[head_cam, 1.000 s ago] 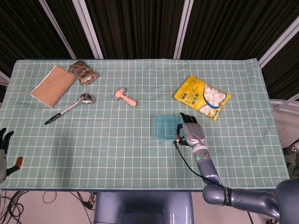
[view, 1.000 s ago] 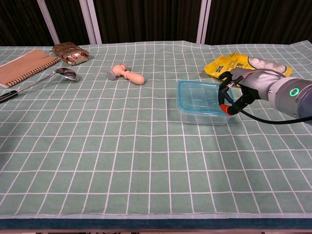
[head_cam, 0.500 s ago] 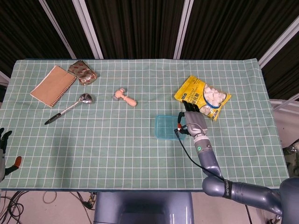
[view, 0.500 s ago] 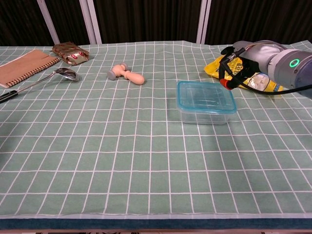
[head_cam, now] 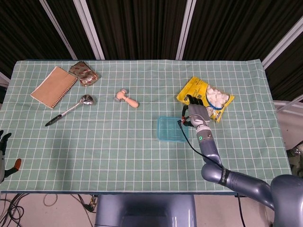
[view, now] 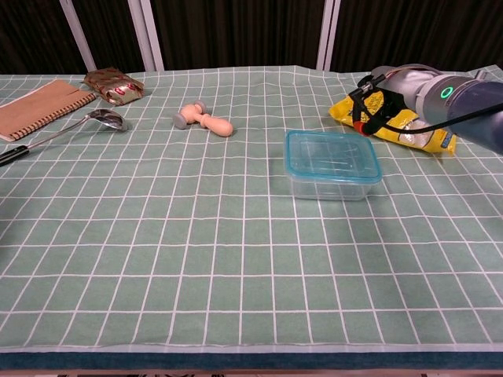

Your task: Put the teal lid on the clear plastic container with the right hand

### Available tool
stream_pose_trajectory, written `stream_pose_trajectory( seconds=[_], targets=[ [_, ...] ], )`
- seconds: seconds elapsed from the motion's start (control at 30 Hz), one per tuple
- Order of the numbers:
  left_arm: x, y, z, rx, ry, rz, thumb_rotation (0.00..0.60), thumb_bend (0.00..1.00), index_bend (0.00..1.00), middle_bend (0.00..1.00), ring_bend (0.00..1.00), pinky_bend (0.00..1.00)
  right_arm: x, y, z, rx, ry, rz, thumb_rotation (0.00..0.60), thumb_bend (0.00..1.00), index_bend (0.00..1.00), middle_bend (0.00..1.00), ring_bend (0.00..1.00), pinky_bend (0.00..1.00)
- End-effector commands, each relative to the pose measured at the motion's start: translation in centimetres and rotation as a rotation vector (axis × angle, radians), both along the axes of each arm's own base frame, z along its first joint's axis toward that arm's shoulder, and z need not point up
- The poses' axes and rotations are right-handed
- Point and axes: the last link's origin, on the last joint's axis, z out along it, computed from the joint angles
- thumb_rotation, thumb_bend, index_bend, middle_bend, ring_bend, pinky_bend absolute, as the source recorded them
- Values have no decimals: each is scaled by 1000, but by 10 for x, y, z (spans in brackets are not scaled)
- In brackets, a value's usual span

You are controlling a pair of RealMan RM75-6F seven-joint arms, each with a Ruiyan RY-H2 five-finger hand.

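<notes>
From the head view, the right hand (head_cam: 195,115) has pulled up and back off the box (head_cam: 171,129) — a second ago it sat low against the box's right side, and now it hangs over the near edge of the yellow snack bag (head_cam: 205,98), clear of the rim. The lid (head_cam: 169,127) sits square on the box, just in front of the fingertips and to their left, with nothing touching it. How the fingers lie I cannot tell here; they look loosely curled and carry nothing. The left hand (head_cam: 4,152) waits at the far left edge, well away, fingers slightly apart and empty.

Chest view now: the right hand (view: 383,100) is raised above the bag (view: 397,118), fingers bent in loosely with a gap between them, pinching nothing. The lid (view: 332,155) rests level on the box (view: 330,187), rim to rim all round, below and in front of the fingers. By my reading the lid was already on and the hand is moving round to its back right corner; only whether the lid is pressed fully home remains unclear.
</notes>
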Motion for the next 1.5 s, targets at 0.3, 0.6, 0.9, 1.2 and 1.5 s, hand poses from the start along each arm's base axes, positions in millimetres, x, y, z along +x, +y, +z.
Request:
stream_pose_trajectory(
  seconds=[0.3,0.6,0.9,1.2,1.5],
  targets=[
    [0,-1,2,0,-4,-5,600,318,106,0,0,0,-2,5,-9,21,-7,3,600,517,665,0,0,0],
    [1,-2,2,-3,-8,-3,600,318,106,0,0,0,-7,6,-12,20,-11,-2,600,518,665,0,0,0],
    [0,-1,2,-3,-6,0,600,318,106,0,0,0,-18,11,-15,45,5,-14,600,517,667,0,0,0],
    [0,-2,1,-2,-6,1,600,318,106,0,0,0,-21,15,-22,75,29,-6,600,517,672,0,0,0],
    [0,-2,2,0,-6,1,600,318,106,0,0,0,-15,21,-27,93,23,15,600,517,672,0,0,0]
  ],
)
